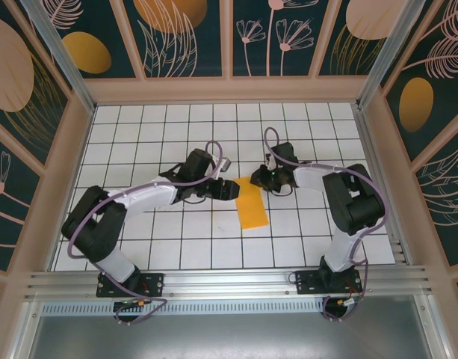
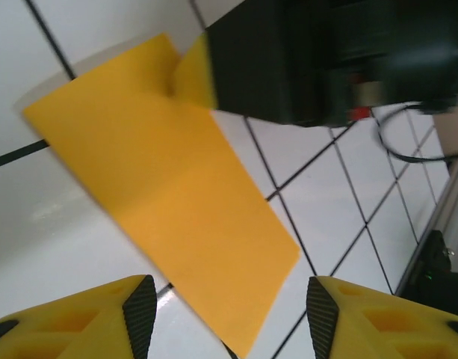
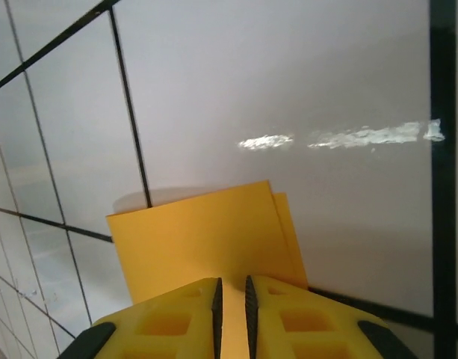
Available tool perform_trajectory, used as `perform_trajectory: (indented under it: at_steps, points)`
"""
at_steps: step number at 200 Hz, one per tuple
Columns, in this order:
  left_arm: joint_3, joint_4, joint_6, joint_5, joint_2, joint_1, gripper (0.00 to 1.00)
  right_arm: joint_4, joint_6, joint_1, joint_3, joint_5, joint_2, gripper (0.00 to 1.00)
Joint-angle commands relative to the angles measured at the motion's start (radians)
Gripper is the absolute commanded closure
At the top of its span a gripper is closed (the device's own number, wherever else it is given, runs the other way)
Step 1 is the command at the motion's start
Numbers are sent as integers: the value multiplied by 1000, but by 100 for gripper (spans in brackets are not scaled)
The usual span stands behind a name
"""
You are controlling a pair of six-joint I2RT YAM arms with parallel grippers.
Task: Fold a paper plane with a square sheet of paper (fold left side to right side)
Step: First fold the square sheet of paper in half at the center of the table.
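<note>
One paper, folded to a narrow strip, flat on surface mid-grid. Right tool slightly open over far edge, corner lifted, probably to keep layers aligned. Left tool spread at left side, presumably for creasing.

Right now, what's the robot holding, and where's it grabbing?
Nothing: the right gripper is slightly open over the orange paper at its far edge, near a corner. The left gripper is open, holding nothing.

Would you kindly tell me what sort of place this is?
Probably a robot test cell: two black-and-white robot arms bolted to an aluminium rail beside a white grid-tiled table, enclosed by dark panels painted with leaves, a folded orange-yellow paper sheet on it.
</note>
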Motion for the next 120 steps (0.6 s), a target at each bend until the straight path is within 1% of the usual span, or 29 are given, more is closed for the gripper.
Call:
perform_trajectory:
  at_steps: [1,23,38,79,120]
  points:
    - [106,-1,-53,-37,79,7,42,-57,-28,-13,5,41,-103,69]
    - [175,-24,-49,-54,155,7,43,-153,-79,-15,4,107,-142,66]
    - [206,-37,-46,-56,198,8,43,-188,-92,-14,-19,112,-171,65]
    - [251,-48,-37,-75,277,7,43,-205,-95,-14,-139,23,-263,64]
    - [280,-60,-26,-94,331,8,44,-218,-87,-16,-207,-3,-305,63]
